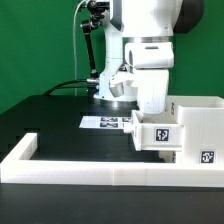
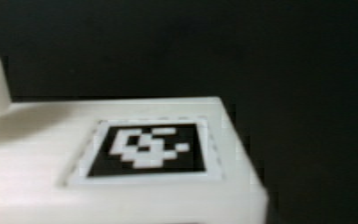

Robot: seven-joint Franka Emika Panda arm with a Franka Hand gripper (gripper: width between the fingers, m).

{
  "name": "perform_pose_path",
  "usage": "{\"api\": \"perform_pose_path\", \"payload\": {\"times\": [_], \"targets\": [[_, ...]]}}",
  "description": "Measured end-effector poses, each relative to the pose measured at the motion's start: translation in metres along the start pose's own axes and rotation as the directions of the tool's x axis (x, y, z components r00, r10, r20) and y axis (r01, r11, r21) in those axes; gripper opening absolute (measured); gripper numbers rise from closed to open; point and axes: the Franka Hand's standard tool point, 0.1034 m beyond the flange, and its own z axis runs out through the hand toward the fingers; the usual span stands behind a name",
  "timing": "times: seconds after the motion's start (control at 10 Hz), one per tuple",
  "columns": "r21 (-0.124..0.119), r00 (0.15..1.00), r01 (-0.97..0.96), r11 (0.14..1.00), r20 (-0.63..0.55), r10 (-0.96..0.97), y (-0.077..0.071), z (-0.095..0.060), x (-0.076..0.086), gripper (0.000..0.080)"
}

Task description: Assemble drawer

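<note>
The large open-faced white case (image 1: 196, 118) stands at the exterior view's right, with a tag on its front. A small white tray (image 1: 156, 132) with a square tag sticks out of the case's left side, raised off the table. My gripper (image 1: 149, 108) comes down onto the tray's top edge and is closed on it. Its fingertips are hidden behind the tray wall. In the wrist view the tray's tagged face (image 2: 149, 148) fills the lower half, very close and blurred, and no fingers show. The second tray is partly in view below the first.
The low white rim (image 1: 90, 170) runs along the table's front and turns back at the left. The marker board (image 1: 104, 122) lies flat behind the tray. A black stand with cables (image 1: 92, 50) rises at the back.
</note>
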Motion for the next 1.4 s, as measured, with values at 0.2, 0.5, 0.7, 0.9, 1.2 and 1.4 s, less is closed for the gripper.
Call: {"api": "perform_pose_path", "payload": {"times": [0.2, 0.5, 0.7, 0.9, 1.2, 1.4], "targets": [[0.025, 1.000, -0.002, 1.000, 0.004, 0.002, -0.001, -0.001, -0.001, 0.0041], [0.025, 1.000, 0.003, 1.000, 0.004, -0.003, 0.000, -0.001, 0.002, 0.0041], [0.043, 1.000, 0.012, 0.999, 0.008, -0.012, 0.001, -0.001, 0.008, 0.0041], [0.054, 1.000, 0.021, 0.998, 0.019, -0.022, 0.002, -0.002, 0.017, 0.0041], [0.054, 1.000, 0.021, 0.998, 0.019, -0.023, 0.002, -0.002, 0.018, 0.0041], [0.055, 1.000, 0.017, 0.998, 0.019, -0.018, 0.002, -0.001, 0.016, 0.0277]]}}
